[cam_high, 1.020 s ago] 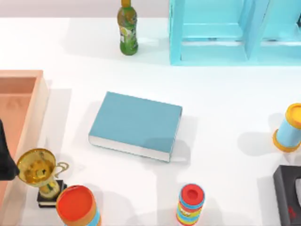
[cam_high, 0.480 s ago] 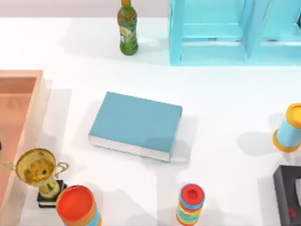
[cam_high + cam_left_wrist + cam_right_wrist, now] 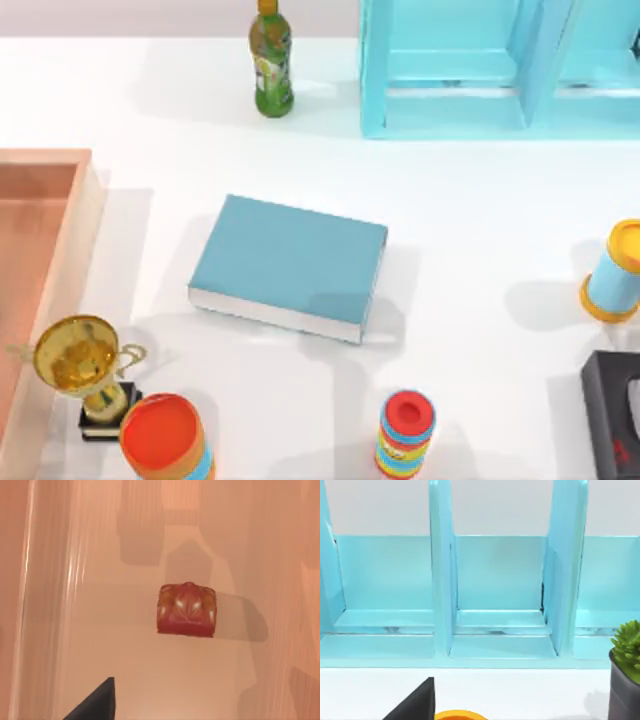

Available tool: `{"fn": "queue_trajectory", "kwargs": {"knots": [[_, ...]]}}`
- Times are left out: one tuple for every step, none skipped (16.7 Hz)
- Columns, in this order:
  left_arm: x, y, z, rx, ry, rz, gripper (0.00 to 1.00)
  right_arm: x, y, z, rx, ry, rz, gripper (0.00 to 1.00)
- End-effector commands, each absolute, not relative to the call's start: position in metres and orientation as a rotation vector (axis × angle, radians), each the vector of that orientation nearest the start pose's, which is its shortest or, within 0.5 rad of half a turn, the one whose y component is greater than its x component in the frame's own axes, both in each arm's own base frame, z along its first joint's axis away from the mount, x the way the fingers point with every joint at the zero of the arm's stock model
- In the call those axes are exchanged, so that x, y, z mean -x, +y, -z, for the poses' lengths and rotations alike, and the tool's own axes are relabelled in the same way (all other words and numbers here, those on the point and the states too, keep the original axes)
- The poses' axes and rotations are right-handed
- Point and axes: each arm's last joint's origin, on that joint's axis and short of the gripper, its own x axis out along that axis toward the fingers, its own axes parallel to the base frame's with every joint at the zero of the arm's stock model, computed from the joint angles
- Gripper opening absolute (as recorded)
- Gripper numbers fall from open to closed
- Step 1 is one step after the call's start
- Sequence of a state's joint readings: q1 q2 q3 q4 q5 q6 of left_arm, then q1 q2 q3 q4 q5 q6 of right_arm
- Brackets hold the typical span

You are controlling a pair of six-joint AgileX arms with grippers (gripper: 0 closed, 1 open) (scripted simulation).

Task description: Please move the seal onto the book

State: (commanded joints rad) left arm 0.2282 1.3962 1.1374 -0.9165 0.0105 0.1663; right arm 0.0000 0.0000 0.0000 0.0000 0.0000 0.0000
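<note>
The seal [image 3: 187, 609], a small brownish-orange block with a red rounded top, stands on the floor of the wooden tray [image 3: 60, 605]. In the left wrist view it lies straight below the camera, apart from the dark edge of my left gripper [image 3: 95, 706]. The tray's rim [image 3: 88, 225] runs along the table's left side. The book [image 3: 288, 265], teal-blue with white page edges, lies flat at the table's middle with nothing on it. A dark edge of my right gripper [image 3: 416, 702] shows facing the shelf.
A light blue shelf unit [image 3: 450, 115] stands at the back right, a green bottle [image 3: 271, 65] at the back. Near the front are a gold trophy [image 3: 85, 365], an orange-lidded can [image 3: 163, 440] and a striped red-lidded cylinder [image 3: 405, 432]. A yellow-blue cylinder [image 3: 613, 270] and dark box [image 3: 612, 420] sit right.
The dark shape of my left arm at the top view's left edge has slid out of that view to the left, over the tray. Nothing on the table has moved.
</note>
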Motion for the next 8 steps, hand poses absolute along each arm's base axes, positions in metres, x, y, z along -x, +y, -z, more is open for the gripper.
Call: {"fn": "queue_trajectory", "kwargs": {"knots": [[-0.277,0.069,-0.26,-0.002,1.25,-0.086,1.0,-0.106,-0.001,-0.16,0.0,0.0,0.0,1.0],[-0.29,0.075,-0.256,-0.001,1.313,-0.073,1.0,-0.106,-0.001,-0.16,0.0,0.0,0.0,1.0],[-0.301,0.08,-0.252,-0.001,1.369,-0.059,1.0,-0.106,-0.001,-0.16,0.0,0.0,0.0,1.0],[-0.311,0.084,-0.248,-0.003,1.418,-0.043,1.0,-0.106,-0.001,-0.16,0.0,0.0,0.0,1.0],[-0.319,0.088,-0.244,-0.005,1.461,-0.028,1.0,-0.106,-0.001,-0.16,0.0,0.0,0.0,1.0],[-0.326,0.091,-0.24,-0.007,1.498,-0.014,1.0,-0.106,-0.001,-0.16,0.0,0.0,0.0,1.0],[-0.332,0.093,-0.236,-0.008,1.528,-0.002,1.0,-0.106,-0.001,-0.16,0.0,0.0,0.0,1.0],[-0.337,0.095,-0.233,-0.01,1.549,0.006,1.0,-0.106,-0.001,-0.16,0.0,0.0,0.0,1.0]]}}
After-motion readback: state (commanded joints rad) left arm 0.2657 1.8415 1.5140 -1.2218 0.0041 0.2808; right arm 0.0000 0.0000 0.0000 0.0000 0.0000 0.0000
